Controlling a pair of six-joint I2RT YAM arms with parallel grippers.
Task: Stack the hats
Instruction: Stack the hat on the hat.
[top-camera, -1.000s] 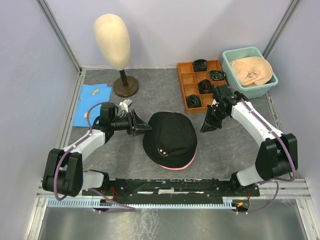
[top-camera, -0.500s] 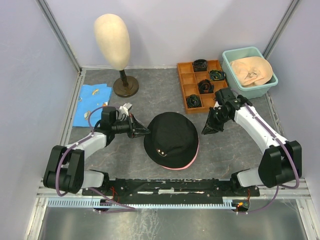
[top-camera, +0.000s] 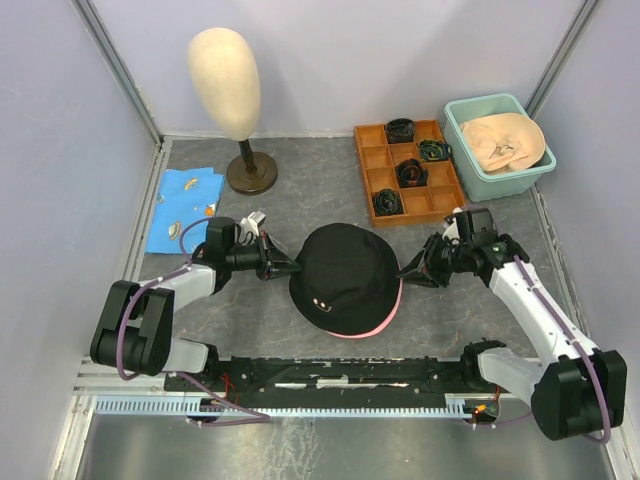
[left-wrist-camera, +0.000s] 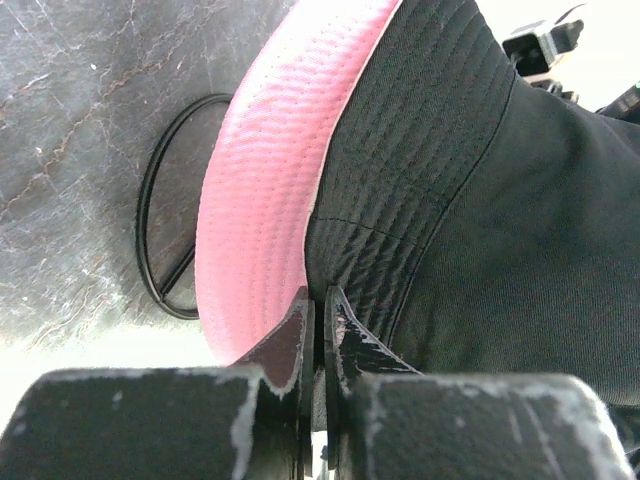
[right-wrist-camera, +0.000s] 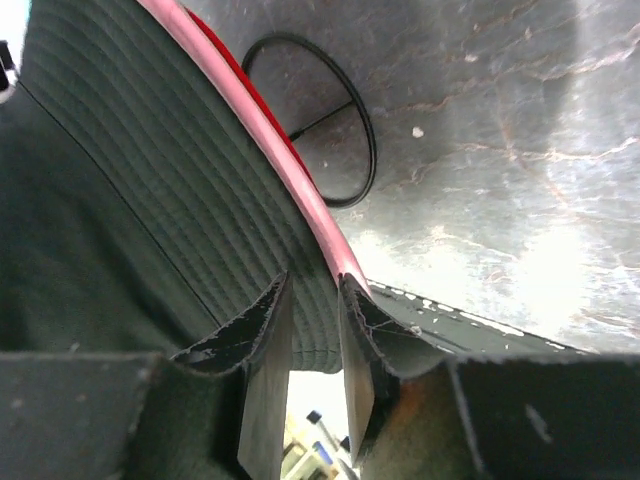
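A bucket hat (top-camera: 345, 270), black outside and pink inside, lies crown up in the middle of the table. My left gripper (top-camera: 283, 268) is at its left brim. The left wrist view shows that gripper (left-wrist-camera: 320, 300) shut on the brim (left-wrist-camera: 400, 200), with the pink lining (left-wrist-camera: 260, 200) turned up beside it. My right gripper (top-camera: 408, 272) is at the hat's right brim. In the right wrist view its jaws (right-wrist-camera: 315, 285) stand apart with the black brim (right-wrist-camera: 180, 180) between them and its pink edge against one finger. A beige hat (top-camera: 503, 140) lies in the teal tub (top-camera: 458, 122).
A cream mannequin head (top-camera: 224, 80) on a brown stand is at the back left, with a blue cloth (top-camera: 185, 205) beside it. An orange compartment tray (top-camera: 370, 185) of black items sits left of the tub. A thin black ring (left-wrist-camera: 165, 240) lies on the table under the hat's brim.
My left gripper closed on the hat's left brim. My right arm swung nearer and its gripper moved to the right brim, jaws a little wider. The hat shifted slightly right.
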